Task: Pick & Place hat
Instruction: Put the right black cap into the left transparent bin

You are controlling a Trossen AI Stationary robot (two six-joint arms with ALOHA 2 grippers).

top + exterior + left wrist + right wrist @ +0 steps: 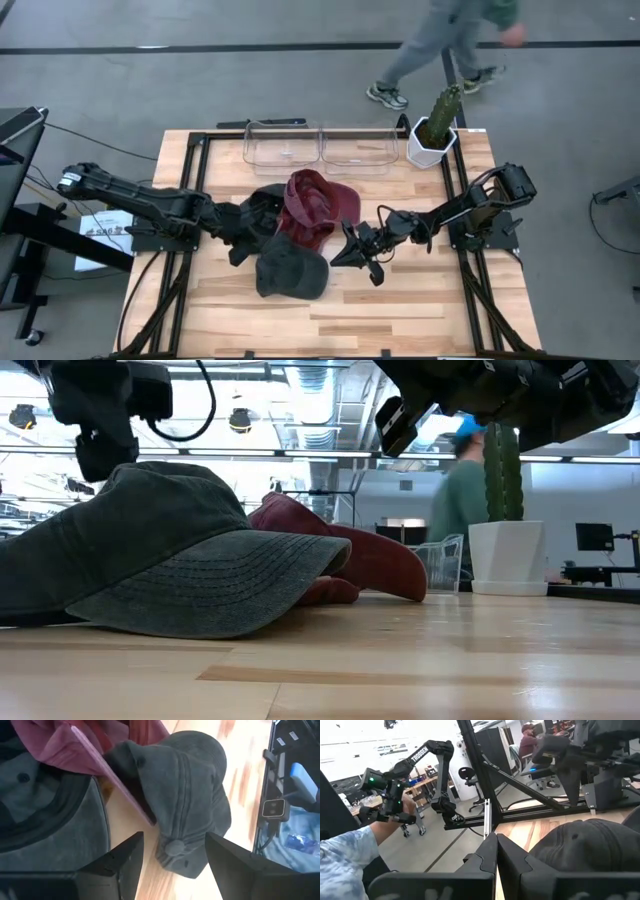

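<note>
The left pincer (247, 240) hovers released just beside the grey hat (290, 268) — nearer than the right pincer (352, 247), clenched on nothing, brim-side.

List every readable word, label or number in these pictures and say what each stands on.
"TROSSEN": white letters on the distant arm in the right wrist view.
Paper sheet beside the table: print too small to read.
Sticker on the frame in the left wrist view: blurred, unreadable.
Hats, bins, pot: no text visible.
</note>
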